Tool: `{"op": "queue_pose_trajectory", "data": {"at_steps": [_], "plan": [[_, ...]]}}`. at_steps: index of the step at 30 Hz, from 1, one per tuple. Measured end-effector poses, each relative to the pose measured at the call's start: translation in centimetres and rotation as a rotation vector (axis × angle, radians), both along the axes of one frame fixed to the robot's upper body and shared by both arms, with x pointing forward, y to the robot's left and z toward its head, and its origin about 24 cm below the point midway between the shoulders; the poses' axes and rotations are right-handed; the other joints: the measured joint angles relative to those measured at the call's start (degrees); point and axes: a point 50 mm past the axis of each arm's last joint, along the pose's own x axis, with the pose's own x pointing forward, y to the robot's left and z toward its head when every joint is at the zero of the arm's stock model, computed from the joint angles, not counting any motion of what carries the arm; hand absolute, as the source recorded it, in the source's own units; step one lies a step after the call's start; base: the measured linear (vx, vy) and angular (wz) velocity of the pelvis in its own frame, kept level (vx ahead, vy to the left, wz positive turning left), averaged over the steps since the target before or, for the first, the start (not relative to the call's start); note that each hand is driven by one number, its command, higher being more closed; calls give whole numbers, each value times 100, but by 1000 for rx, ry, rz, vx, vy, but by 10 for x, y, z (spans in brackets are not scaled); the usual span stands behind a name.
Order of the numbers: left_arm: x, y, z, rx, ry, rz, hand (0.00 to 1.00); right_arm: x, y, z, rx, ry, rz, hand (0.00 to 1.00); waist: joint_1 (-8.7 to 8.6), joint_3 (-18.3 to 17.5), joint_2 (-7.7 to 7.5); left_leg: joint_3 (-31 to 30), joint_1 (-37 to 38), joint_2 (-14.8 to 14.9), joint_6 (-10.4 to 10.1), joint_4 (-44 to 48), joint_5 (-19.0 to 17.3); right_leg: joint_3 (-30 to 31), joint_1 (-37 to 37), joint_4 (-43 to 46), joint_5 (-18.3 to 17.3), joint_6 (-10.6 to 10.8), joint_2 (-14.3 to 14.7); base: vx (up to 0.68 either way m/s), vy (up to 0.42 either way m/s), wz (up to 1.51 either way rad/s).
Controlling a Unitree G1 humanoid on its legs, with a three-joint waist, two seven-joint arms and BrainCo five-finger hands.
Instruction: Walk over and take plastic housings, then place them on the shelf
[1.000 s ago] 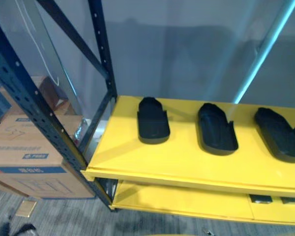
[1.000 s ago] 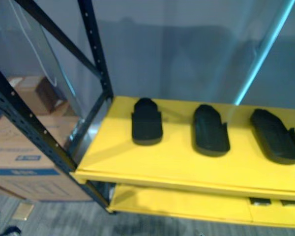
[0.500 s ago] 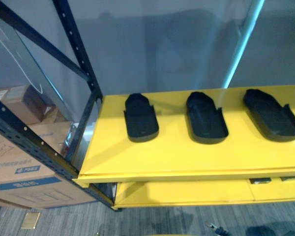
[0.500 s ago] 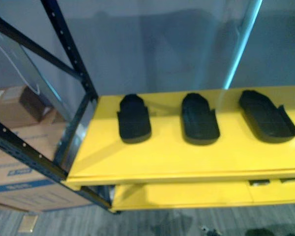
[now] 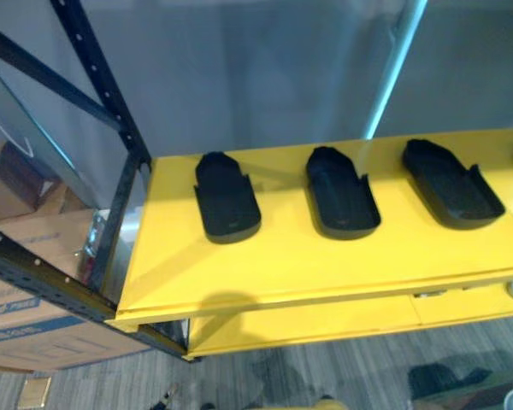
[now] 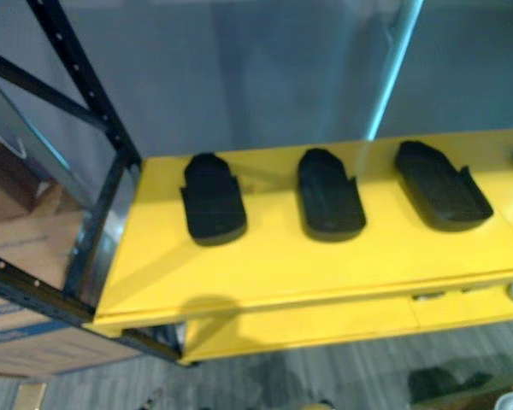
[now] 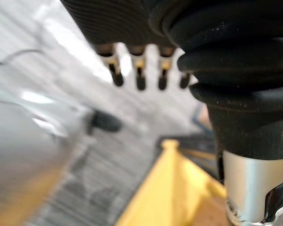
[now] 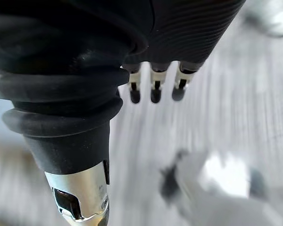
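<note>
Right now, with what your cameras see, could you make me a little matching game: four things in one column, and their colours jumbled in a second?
Things:
1. shelf board
2. plastic housings
3. cardboard box
4. floor

Colours:
a. brown
b. grey
c. yellow
d. black

Pairs: 1-c, 2-d, 3-a, 4-b
</note>
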Motion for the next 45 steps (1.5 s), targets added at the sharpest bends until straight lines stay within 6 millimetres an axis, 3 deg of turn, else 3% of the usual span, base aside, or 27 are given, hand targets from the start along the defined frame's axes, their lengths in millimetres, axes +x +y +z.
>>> {"op": "queue_pose_trajectory", "data": {"at_steps": [4,7,9,10,12,13,15,17,19,22,26,29,33,36,41,45], "plan": [[-1,9,2,16,-6,32,0,-20,-17,8,-109,50,-258,0,-57,-188,-153,228,6,94,-22,1,-18,166,-106,-1,14,-25,102,34,-13,-22],[-8,3,-1,-22,27,46,0,-33,-57,27,-298,95,-375,0,-159,-352,-248,359,-12,139,-48,1,-39,244,-190,0,34,-54,147,20,-11,-15],[-20,0,-4,-46,65,52,0,-31,-103,58,-563,120,-345,0,-168,-506,-266,573,-12,192,-91,1,-76,408,-333,5,68,-94,205,-7,-3,-34],[-24,-1,-5,-52,79,55,0,-26,-116,69,-648,107,-319,0,-178,-550,-260,630,-12,203,-93,0,-81,468,-374,7,83,-100,221,-9,-3,-43],[-39,-2,-6,-55,113,63,0,4,-152,114,-938,28,-191,0,-280,-618,-259,744,7,243,-106,0,-91,566,-432,8,111,-122,265,-19,-11,-31],[-51,-1,-7,-55,142,70,0,32,-170,153,-1151,-65,-80,0,-352,-704,-214,847,20,278,-116,1,-94,678,-503,28,117,-129,303,-38,-25,-32],[-62,-2,-8,-56,168,71,0,73,-180,212,-1426,-207,71,0,-408,-776,-167,931,18,321,-121,2,-92,740,-584,80,118,-132,348,-34,-27,-21],[-65,-2,-8,-59,172,68,0,111,-169,268,-1667,-425,171,0,-423,-799,-150,937,21,375,-158,1,-66,740,-592,90,105,-158,398,-47,-35,-1],[-69,-6,-9,-66,186,44,0,134,-151,299,-1788,-598,249,0,-400,-813,-140,935,21,389,-181,1,-35,739,-593,90,102,-173,412,-23,-17,0],[-75,-11,-10,-74,197,49,0,151,-132,324,-1872,-759,384,0,-349,-815,-135,924,10,375,-188,1,-28,723,-592,84,101,-174,396,4,-1,1],[-80,-14,-11,-54,196,32,0,173,-90,360,-1966,-1089,614,0,-323,-858,-105,731,-106,358,-183,4,21,532,-569,76,101,-175,366,23,-10,20],[-77,-9,-10,-28,167,57,0,197,-59,378,-1930,-1394,721,0,-286,-841,-163,568,-197,361,-162,5,68,384,-547,78,101,-175,355,-5,-15,26],[-78,-10,-10,-25,167,49,0,236,-15,379,-1682,-1717,939,0,-91,-796,-158,317,-193,311,-121,3,105,194,-359,65,85,-175,293,-21,0,26],[-79,-13,-11,-34,170,31,0,263,23,368,-1443,-1848,1157,0,96,-755,-101,206,-219,299,-98,2,155,139,-338,93,75,-178,279,-42,4,17],[-86,-21,-12,-51,191,-37,0,288,58,336,-1162,-1834,1354,0,317,-646,-35,-103,-297,303,-75,2,250,-127,-196,104,11,-255,280,-32,-7,29],[-88,-26,-13,-56,203,-96,0,292,77,327,-1083,-1852,1398,0,442,-482,9,-158,-380,303,-56,5,302,-146,-273,168,2,-267,275,-25,0,6]]}}
